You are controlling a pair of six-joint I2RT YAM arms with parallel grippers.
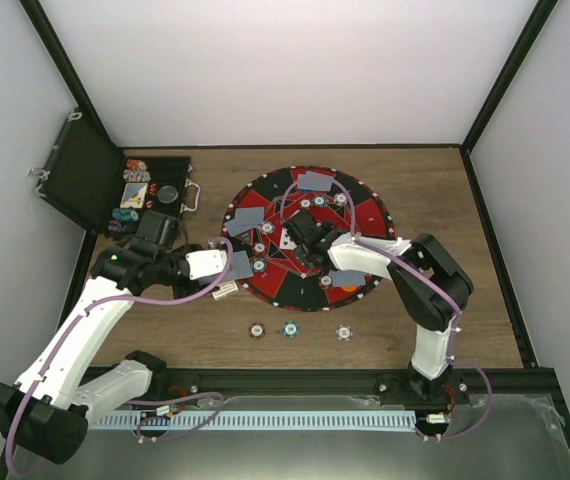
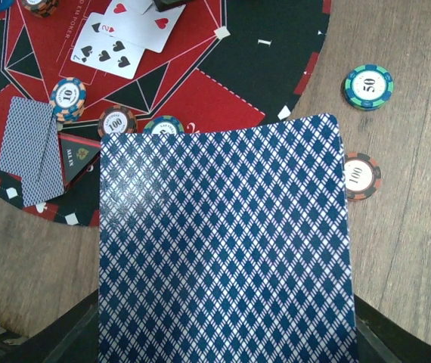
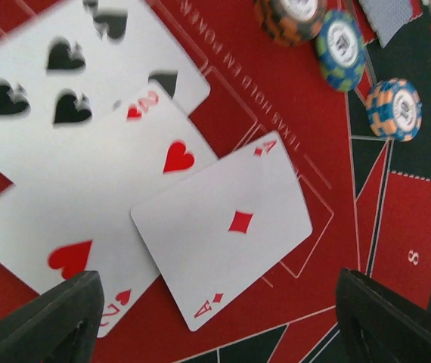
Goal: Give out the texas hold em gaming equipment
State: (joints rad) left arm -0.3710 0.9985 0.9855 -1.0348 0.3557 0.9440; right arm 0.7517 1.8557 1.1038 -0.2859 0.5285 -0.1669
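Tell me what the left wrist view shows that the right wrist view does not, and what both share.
Only the left wrist view: a blue-backed card held up close, plus a teal chip and a brown chip on the wooden table. Only the right wrist view: the ace of diamonds, seen between the open right fingers. Both: the two of hearts, the spades card, the red-and-black mat.

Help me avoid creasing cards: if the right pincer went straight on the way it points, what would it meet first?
Most likely the ace of diamonds, lying face up on the red mat right ahead of the open right pincer. How far off it is, the wrist view does not show.
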